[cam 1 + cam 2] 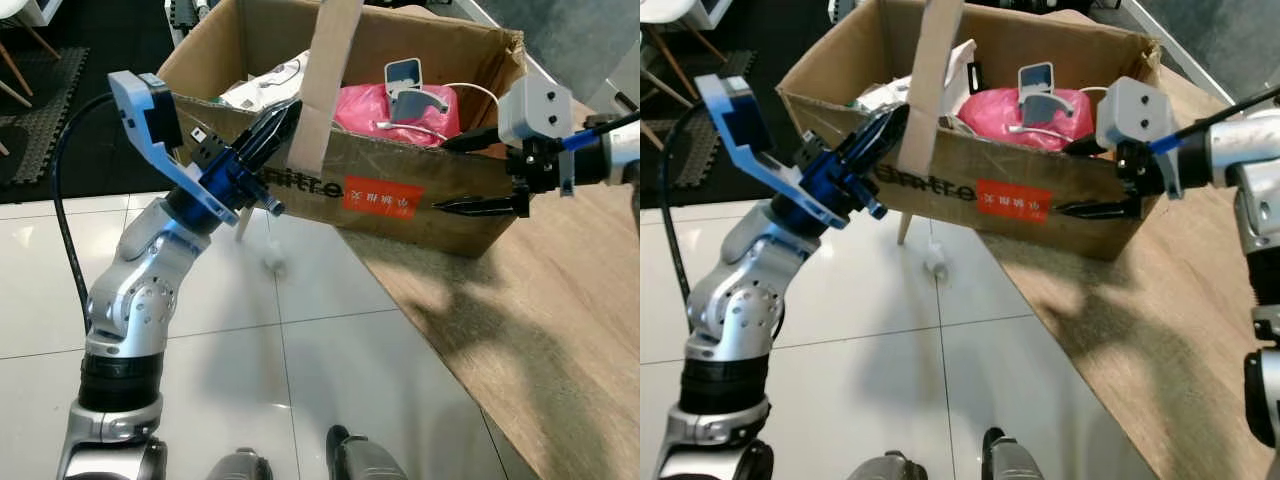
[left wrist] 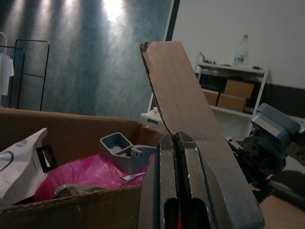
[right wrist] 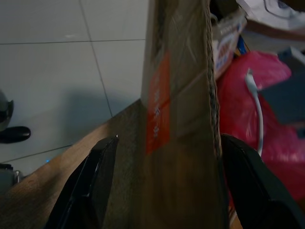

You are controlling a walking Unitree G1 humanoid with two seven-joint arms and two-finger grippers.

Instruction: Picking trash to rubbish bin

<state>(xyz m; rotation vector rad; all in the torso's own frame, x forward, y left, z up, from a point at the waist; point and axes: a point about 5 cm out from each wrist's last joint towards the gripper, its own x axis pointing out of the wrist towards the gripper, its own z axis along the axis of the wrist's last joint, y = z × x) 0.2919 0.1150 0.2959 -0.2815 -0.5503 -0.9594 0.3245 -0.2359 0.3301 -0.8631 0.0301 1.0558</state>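
Holding a cardboard strip (image 1: pixel 325 80) clamped in front of the box (image 1: pixel 400 200), left gripper (image 1: pixel 268 135) should release inside; right gripper (image 1: pixel 478 172), open, straddles the box's wall, steadying.

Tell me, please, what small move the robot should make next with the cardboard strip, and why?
Probably move it over the box, then release it: the left gripper holds the cardboard strip upright in front of the box, already holding a pink bag, while the right gripper's fingers straddle the box wall.

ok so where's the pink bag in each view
Left eye: pink bag in the cardboard box, upper centre.
Right eye: same spot.
Left wrist: lower left, behind the box wall.
Right wrist: right side.
Shared landmark: white cable across it.
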